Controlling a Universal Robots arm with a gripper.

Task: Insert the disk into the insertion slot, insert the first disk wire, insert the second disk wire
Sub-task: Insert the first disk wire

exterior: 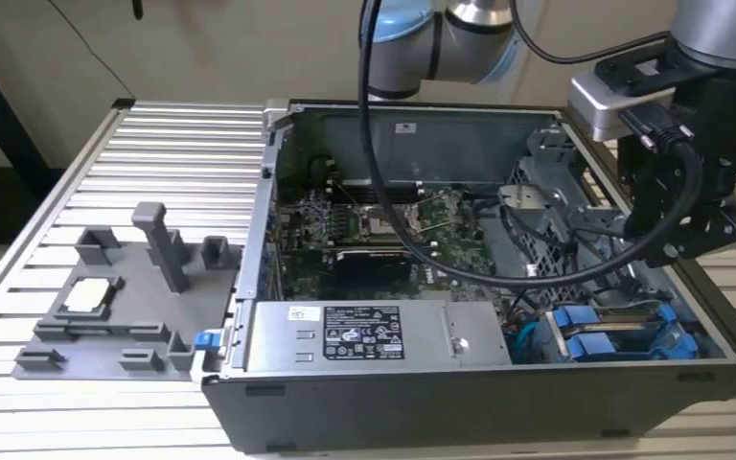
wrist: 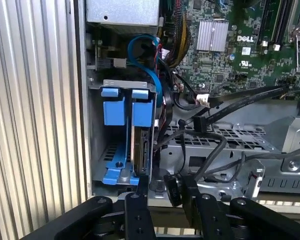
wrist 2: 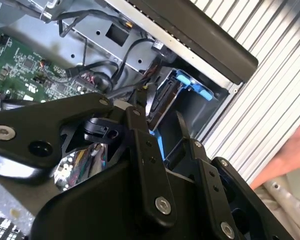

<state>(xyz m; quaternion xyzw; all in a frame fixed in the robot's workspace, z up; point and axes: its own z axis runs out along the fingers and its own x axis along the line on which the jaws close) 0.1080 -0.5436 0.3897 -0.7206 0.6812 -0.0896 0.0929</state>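
Surface: ribbed metal table (exterior: 150,134), open computer case (exterior: 471,402).
Arm (exterior: 713,115): bent down over insertion slot (wrist: 120,83).
Gripper (wrist: 164,186): spread, near seated disk (wrist: 140,145).

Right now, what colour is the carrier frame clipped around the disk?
Bright blue; the carrier frame shows best in the first wrist view.

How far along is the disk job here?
Done: the disk sits in the slot. In hand: nothing; the open gripper hovers at the disk's end. Left: plugging in, it seems, since a black wire connector hangs loose nearby.
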